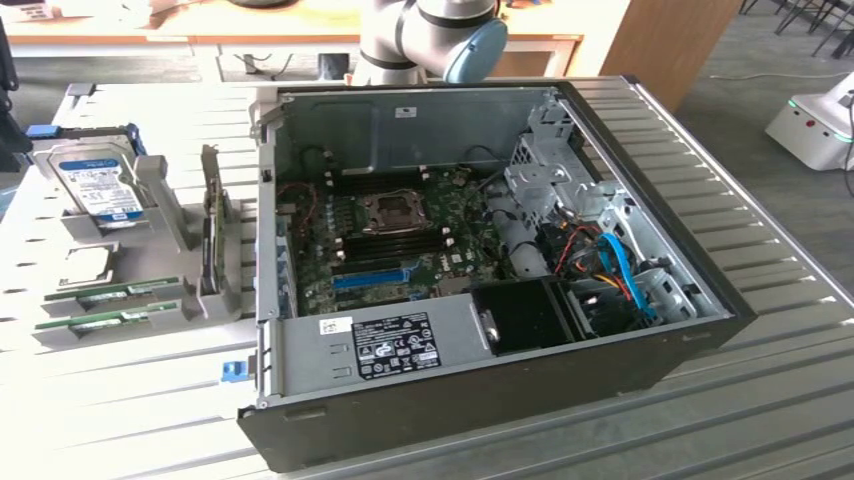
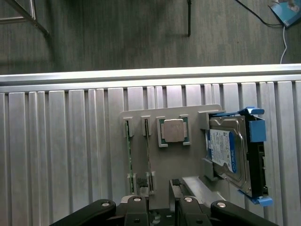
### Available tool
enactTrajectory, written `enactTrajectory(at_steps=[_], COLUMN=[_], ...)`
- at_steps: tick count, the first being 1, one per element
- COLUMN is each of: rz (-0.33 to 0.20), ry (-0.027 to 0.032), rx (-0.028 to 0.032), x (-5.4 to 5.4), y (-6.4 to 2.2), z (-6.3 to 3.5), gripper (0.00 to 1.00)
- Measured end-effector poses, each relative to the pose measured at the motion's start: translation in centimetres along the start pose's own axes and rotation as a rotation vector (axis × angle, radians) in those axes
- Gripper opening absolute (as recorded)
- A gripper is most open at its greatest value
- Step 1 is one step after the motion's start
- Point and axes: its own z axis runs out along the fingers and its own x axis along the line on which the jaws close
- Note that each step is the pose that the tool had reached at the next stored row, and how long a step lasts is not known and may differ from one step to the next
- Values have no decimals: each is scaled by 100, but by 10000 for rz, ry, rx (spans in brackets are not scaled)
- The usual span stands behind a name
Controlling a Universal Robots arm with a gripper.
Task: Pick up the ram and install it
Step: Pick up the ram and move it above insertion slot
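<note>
Two ram sticks, thin green boards, lie in a grey holder [image 1: 134, 310] at the exterior view's left: one ram stick [image 1: 114, 292] sits just behind the other [image 1: 104, 321]. In the wrist view both stand on edge in the holder's slots [image 2: 128, 150] [image 2: 148, 150]. My gripper [image 2: 160, 201] hangs well above the holder, over the end of the sticks. It is open, with nothing between its fingers. The open computer case [image 1: 694, 300] lies on the table with its green motherboard [image 1: 400, 235] exposed.
The holder also carries a hard drive [image 2: 230, 150] in a blue bracket, a square processor [image 2: 173, 130] and an upright grey card [image 1: 214, 235]. Inside the case are a blue slot [image 1: 367, 277], cables and a black fan [image 1: 534, 315]. The slatted metal table [image 1: 747, 400] spreads all around.
</note>
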Motion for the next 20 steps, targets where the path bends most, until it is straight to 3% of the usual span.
enactTrajectory(at_steps=[20], rz=[-1], ry=[0], rx=[0], x=[6], y=[-8], z=[180], gripper=[31])
